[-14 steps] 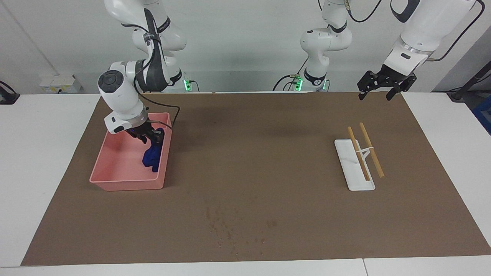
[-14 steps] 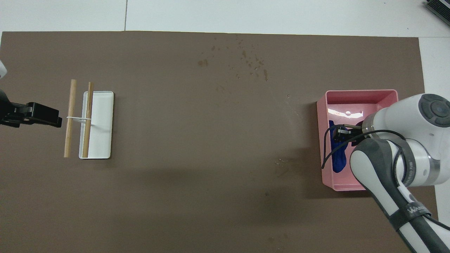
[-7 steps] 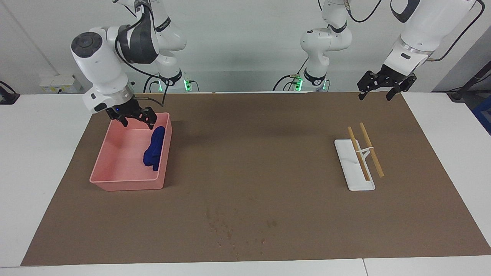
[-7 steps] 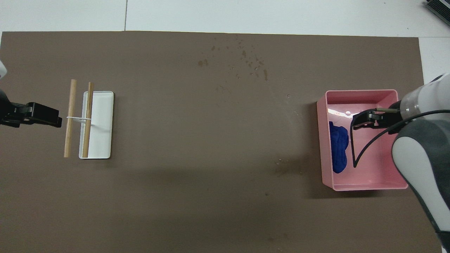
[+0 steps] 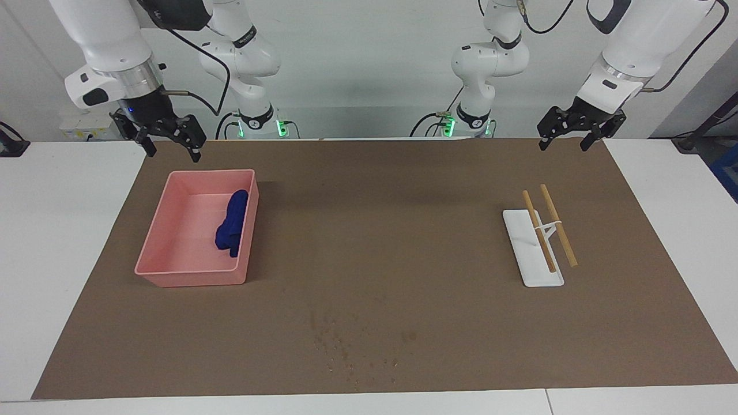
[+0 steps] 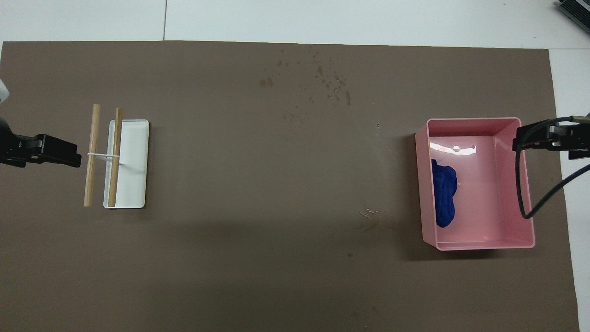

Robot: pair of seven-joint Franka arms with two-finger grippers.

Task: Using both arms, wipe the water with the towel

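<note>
The blue towel [image 5: 232, 225] lies crumpled in the pink tray [image 5: 173, 262], against the wall that faces the middle of the table; it also shows in the overhead view [image 6: 444, 191]. The water [image 5: 346, 343] is a scatter of small specks on the brown sheet, farther from the robots than the tray, and also shows in the overhead view [image 6: 329, 83]. My right gripper [image 5: 171, 151] is open and empty, raised above the tray's edge; it also shows in the overhead view [image 6: 523, 137]. My left gripper [image 5: 564, 145] is open and empty, and waits in the air over the sheet's edge at the left arm's end.
A white rack with two wooden sticks [image 5: 539, 248] stands toward the left arm's end of the sheet and also shows in the overhead view [image 6: 124, 163]. The left gripper [image 6: 69, 156] shows beside it. A few tiny drops [image 6: 368, 213] lie on the sheet beside the tray.
My right gripper has let go of the towel and risen out of the tray, almost straight up. The towel stays in the tray. The left arm has not moved.
</note>
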